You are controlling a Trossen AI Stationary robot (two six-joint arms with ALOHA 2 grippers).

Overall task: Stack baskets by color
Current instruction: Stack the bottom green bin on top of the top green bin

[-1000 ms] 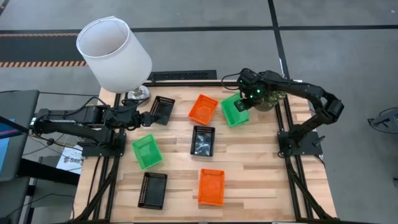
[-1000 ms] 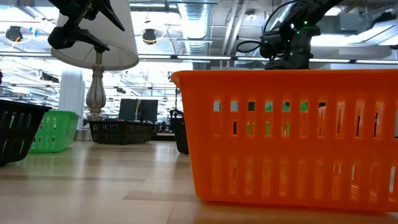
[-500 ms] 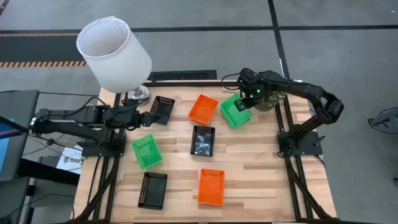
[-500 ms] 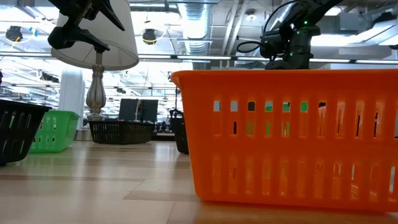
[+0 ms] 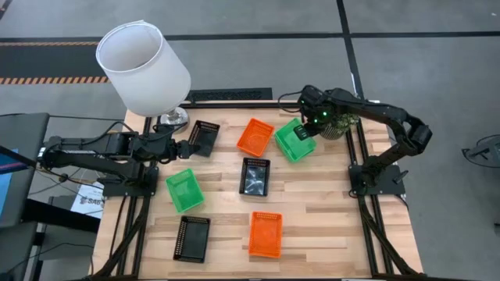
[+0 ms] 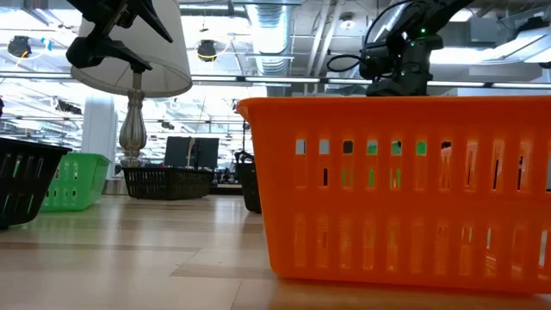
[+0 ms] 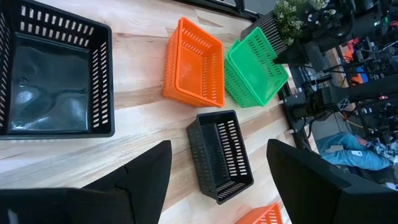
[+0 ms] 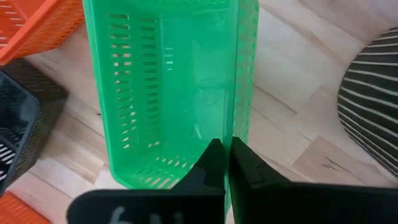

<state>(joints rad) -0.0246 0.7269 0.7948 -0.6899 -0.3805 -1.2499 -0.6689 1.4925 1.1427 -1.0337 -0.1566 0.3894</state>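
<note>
Pinching the wall of a green basket (image 5: 295, 140) near the worktop's (image 5: 328, 226) far right corner, the right gripper (image 5: 310, 127) has its fingers (image 8: 214, 163) closed together on the mesh, beside an orange basket (image 5: 255, 136). The left gripper (image 5: 183, 148) waits near the far left edge, fingers (image 7: 146, 177) spread wide and holding nothing, just short of a black basket (image 5: 205, 138). Another black basket (image 5: 255, 176) sits mid-worktop, a second green one (image 5: 185, 190) toward the left edge, and a black (image 5: 192, 238) and an orange one (image 5: 266, 234) by the near edge.
</note>
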